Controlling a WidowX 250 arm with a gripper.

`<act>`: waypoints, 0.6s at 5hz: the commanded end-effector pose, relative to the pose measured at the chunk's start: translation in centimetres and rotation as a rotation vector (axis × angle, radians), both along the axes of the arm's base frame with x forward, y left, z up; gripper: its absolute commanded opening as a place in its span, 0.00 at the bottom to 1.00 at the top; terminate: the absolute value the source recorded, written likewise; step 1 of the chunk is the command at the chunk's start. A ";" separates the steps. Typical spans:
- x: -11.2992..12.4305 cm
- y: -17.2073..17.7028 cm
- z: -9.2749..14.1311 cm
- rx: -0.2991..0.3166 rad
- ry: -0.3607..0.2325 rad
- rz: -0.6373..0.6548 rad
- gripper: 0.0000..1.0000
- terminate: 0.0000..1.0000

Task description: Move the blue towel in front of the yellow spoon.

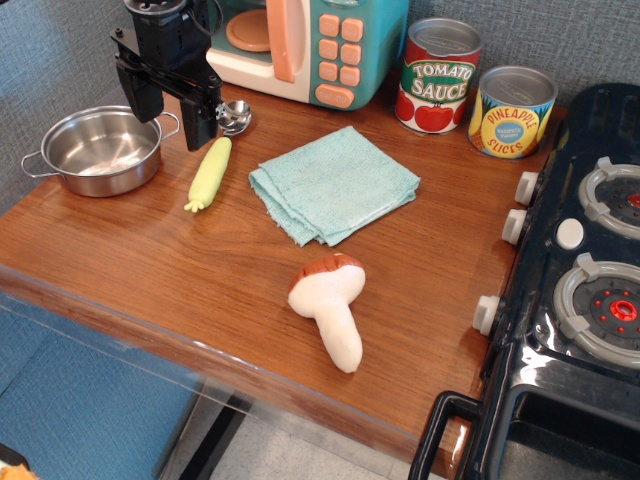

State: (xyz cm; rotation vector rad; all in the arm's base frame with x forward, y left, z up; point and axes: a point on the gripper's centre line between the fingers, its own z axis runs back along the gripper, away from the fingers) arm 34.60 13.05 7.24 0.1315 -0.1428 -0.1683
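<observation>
The blue towel [332, 184] lies folded and slightly rumpled in the middle of the wooden table [140, 260]. The yellow spoon [214, 160] lies to its left, its metal bowl toward the back and its pale yellow-green handle pointing forward. My black gripper [172, 104] hangs at the back left, above and just left of the spoon's bowl. Its fingers stand apart and hold nothing. It is well clear of the towel.
A steel pot [98, 150] stands at the left edge. A toy microwave [305, 45] and two cans, tomato sauce [438, 76] and pineapple slices [511, 111], stand along the back. A plush mushroom [330, 307] lies in front of the towel. A toy stove [580, 290] fills the right side.
</observation>
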 end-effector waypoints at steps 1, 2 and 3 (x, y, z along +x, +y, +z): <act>0.0 0.0 0.0 0.000 0.000 0.000 1.00 0.00; 1.7 -3.5 -0.4 -0.036 0.002 -0.050 1.00 0.00; 3.0 -6.6 -0.8 -0.053 0.000 -0.090 1.00 0.00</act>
